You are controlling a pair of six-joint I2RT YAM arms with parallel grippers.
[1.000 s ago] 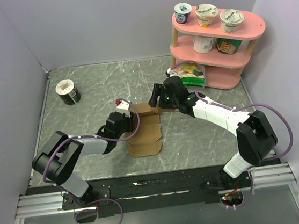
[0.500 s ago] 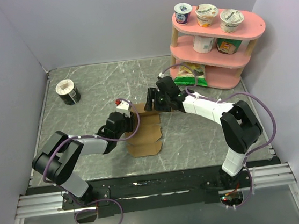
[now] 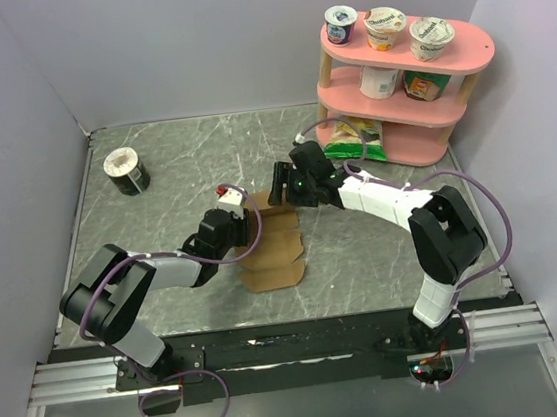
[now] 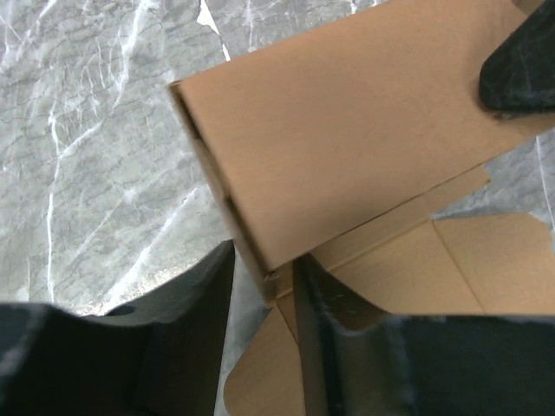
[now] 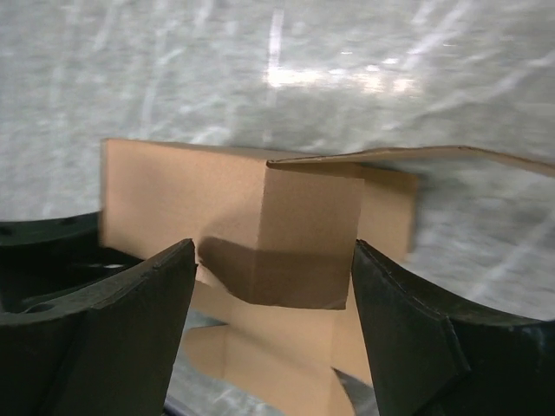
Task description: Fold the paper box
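On grey marble table (image 3: 183, 169), mid-surface: paper box (image 3: 275, 251) part-folded. Left gripper (image 3: 244, 227) pinches raised panel edge. Right gripper (image 3: 278, 188) fingers spread wide either side of upright flap.

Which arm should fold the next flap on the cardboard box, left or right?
Probably the right arm. Its open jaws straddle the upright flap at the far end of the box, ready to push it. The left arm is busy: its jaws pinch a side wall, steadying the box.
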